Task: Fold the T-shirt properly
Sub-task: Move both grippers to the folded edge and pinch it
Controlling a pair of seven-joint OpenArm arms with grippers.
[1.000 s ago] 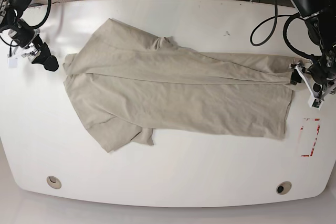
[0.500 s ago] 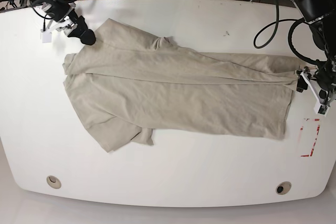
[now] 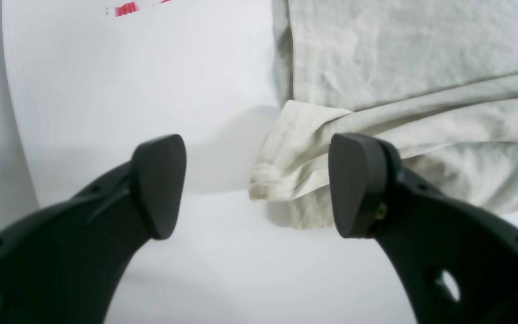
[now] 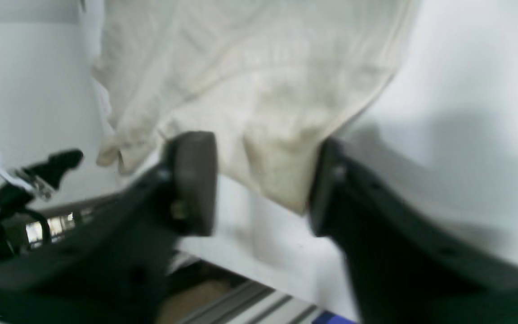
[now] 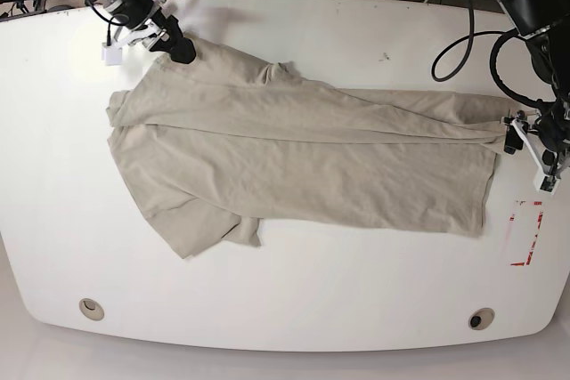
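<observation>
The beige T-shirt [image 5: 303,157] lies spread and wrinkled across the white table [image 5: 356,282], with its upper part folded over along its length. My left gripper [image 5: 515,137] is at the shirt's right end. In the left wrist view it [image 3: 259,186] is open, with a bunched corner of the shirt [image 3: 286,166] lying between the fingers. My right gripper [image 5: 181,49] is at the shirt's upper left sleeve. In the blurred right wrist view it [image 4: 259,184] is open, with the cloth edge [image 4: 277,180] between the fingers.
Red tape marks [image 5: 527,233] sit on the table near the right edge and also show in the left wrist view [image 3: 126,8]. Two round holes [image 5: 91,309] [image 5: 481,319] are near the front edge. Cables hang behind the table's far edge.
The right arm has swung from the table's left side up and right to the shirt's upper left sleeve. The left gripper has shifted slightly right at the shirt's right end.
</observation>
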